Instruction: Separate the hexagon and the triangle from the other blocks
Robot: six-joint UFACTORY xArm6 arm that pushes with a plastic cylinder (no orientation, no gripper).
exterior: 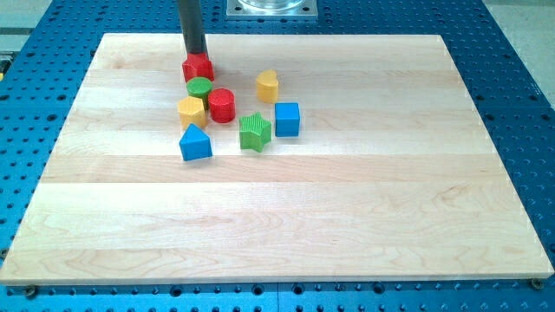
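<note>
My tip [195, 57] is at the view's upper left of the board, against the top side of a red block [198, 68] whose shape I cannot make out. Just below it lie a green cylinder [199, 86], a red cylinder [221, 105] and the yellow hexagon [192, 111], packed close together. The blue triangle [195, 143] lies a little below the hexagon, right up against it. A yellow heart [267, 86], a blue cube [287, 119] and a green star [255, 132] lie to the right of the cluster.
The blocks lie on a wooden board [347, 217] set on a blue perforated table [520, 78]. The arm's metal base plate [270, 7] stands at the view's top edge.
</note>
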